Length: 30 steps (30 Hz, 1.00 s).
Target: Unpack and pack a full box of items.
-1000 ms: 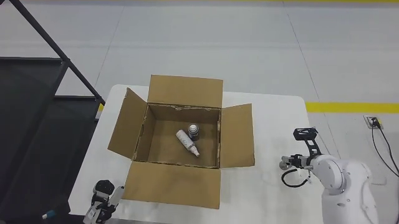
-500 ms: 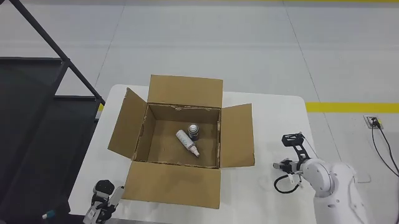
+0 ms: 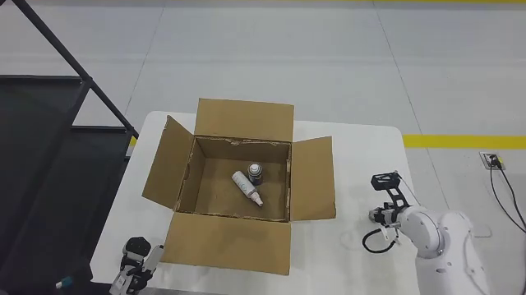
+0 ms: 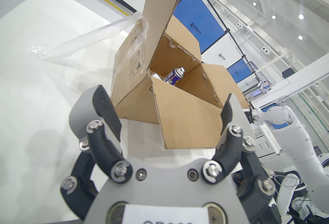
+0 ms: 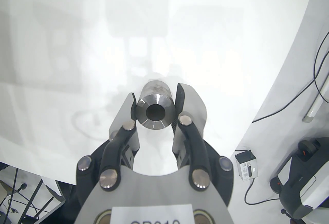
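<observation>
- The right gripper [image 5: 156, 92] is closed narrow on a metal cylinder [image 5: 154, 106]. Its fingers [image 5: 183, 99] press the cylinder's two sides, and the bored end faces the wrist camera.
- The cylinder stands on a bare part of the white table [image 3: 353, 155]. In the top view the right arm [image 3: 427, 233] is at the lower right of the frame, well apart from the box.
- The left gripper [image 4: 164, 104] stands wide open with nothing between its pads. In the top view it sits at the bottom left, near the table's front corner and just beside the box's near flap.
- The cardboard box [image 3: 230, 244] stands in the middle of the table with all four flaps spread open.
- Inside the box a white bottle [image 3: 246, 188] lies on its side on the floor. A small dark-topped item [image 3: 256, 170] is just beside it, toward the far wall.
- A strip of clear tape [image 4: 87, 38] trails from the box's side flap toward the tabletop.
</observation>
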Each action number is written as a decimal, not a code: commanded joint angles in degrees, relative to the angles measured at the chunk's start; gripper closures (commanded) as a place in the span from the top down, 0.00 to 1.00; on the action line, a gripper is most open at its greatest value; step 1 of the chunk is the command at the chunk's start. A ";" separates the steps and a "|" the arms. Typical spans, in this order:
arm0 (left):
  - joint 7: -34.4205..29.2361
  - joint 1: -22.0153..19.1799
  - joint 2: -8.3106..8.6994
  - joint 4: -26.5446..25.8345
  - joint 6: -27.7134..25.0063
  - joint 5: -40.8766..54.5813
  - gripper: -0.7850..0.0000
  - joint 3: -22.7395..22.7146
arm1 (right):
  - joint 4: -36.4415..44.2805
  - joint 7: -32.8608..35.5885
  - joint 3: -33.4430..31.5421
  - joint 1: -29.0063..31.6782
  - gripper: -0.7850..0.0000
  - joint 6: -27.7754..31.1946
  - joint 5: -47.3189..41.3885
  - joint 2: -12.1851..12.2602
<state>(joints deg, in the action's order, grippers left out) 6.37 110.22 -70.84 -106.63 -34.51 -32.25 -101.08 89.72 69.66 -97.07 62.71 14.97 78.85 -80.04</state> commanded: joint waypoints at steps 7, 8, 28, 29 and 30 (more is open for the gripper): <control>0.00 0.00 0.00 0.00 0.00 0.00 1.00 0.00 | 16.63 0.58 1.68 2.24 0.00 -3.44 -2.73 0.18; 0.00 0.00 0.00 0.00 0.00 0.00 1.00 0.00 | 20.04 0.82 2.35 2.56 0.00 -4.27 -3.23 0.14; 0.00 0.00 0.00 0.00 0.00 0.00 1.00 0.00 | 11.93 4.64 51.01 -21.75 0.00 -20.60 -3.46 -6.30; 0.00 0.00 0.00 0.00 0.00 0.00 1.00 0.00 | 8.58 4.22 53.10 -23.50 0.00 -21.54 -3.50 -7.05; 0.00 0.00 0.00 0.00 0.00 0.00 1.00 0.00 | 5.28 3.74 55.06 -24.92 0.00 -22.35 -4.47 -7.87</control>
<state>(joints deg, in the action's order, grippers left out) 6.37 110.22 -70.84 -106.63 -34.51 -32.25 -101.08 98.70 73.79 -44.00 39.25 -6.66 75.08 -87.27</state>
